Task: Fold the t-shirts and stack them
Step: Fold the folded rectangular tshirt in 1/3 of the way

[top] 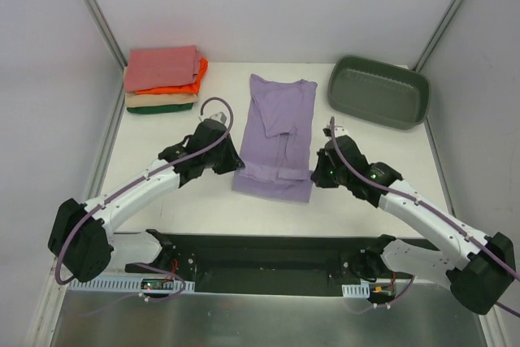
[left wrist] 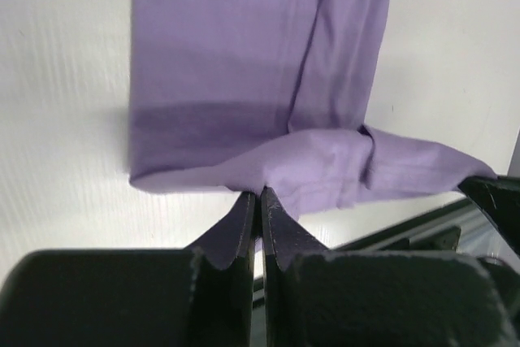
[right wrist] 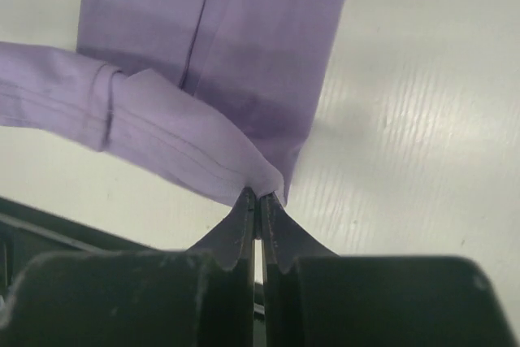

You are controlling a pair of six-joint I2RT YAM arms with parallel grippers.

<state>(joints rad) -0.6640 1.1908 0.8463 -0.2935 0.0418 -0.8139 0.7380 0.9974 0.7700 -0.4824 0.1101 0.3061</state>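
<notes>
Lavender t-shirt folded lengthwise, narrow strip on tabletop, near hem lifted. Left fingers clamped tight on one hem corner, right fingers on other.

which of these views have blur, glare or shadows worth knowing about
top external: sharp and evenly lit, only faint shadows on the table; left wrist: the left fingers are dark and soft-edged up close, and a shadow band crosses the lavender t-shirt; right wrist: the right fingers are likewise soft, with streaky glare on the table to the right.
</notes>
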